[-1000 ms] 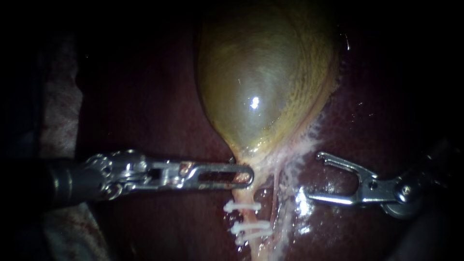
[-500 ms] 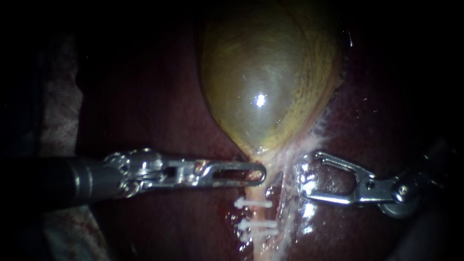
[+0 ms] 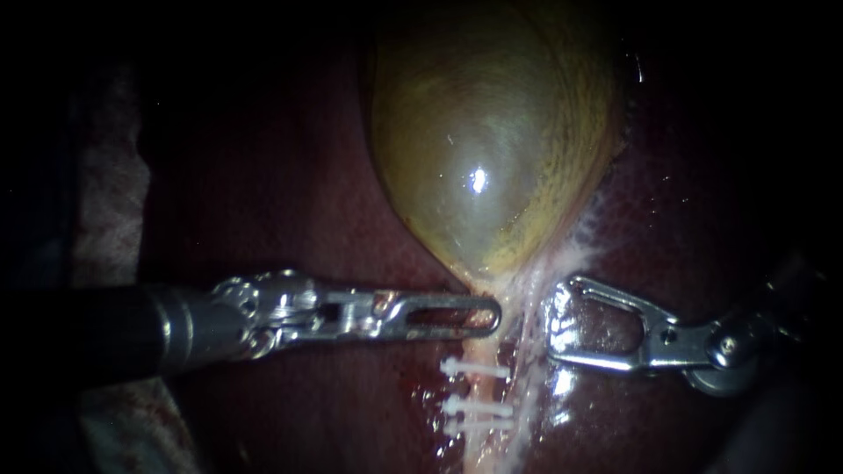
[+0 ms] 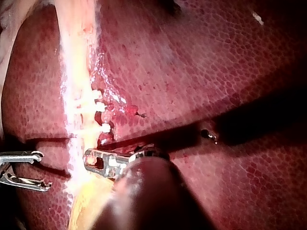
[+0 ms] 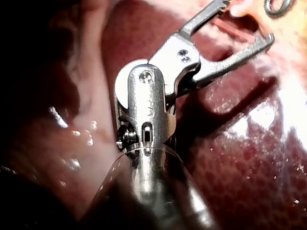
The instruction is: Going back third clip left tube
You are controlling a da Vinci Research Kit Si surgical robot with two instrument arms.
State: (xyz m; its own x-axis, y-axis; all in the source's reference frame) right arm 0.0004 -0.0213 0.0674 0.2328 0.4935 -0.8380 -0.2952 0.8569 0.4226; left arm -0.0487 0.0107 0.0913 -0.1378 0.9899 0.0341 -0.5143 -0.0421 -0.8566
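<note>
The yellow-green gallbladder narrows to a pale neck above the left tube. Three white clips cross this tube: one higher, two close together lower. My left instrument lies level from the left, its slotted jaws shut on the gallbladder's neck just above the top clip; the left wrist view shows its tip at the pale tissue. My right instrument stands just right of the tubes with jaws open and empty, also visible in its own view and beside the tube.
Dark red liver surrounds the gallbladder. A thin pale strand runs beside the clipped tube on its right. Pale cloth lies at the far left edge. Wet shiny liver lies below the right jaws.
My left instrument has slid to the right, and the gallbladder's neck, tube and clips have shifted right with it, closer to the right instrument's open jaws, which have hardly moved.
</note>
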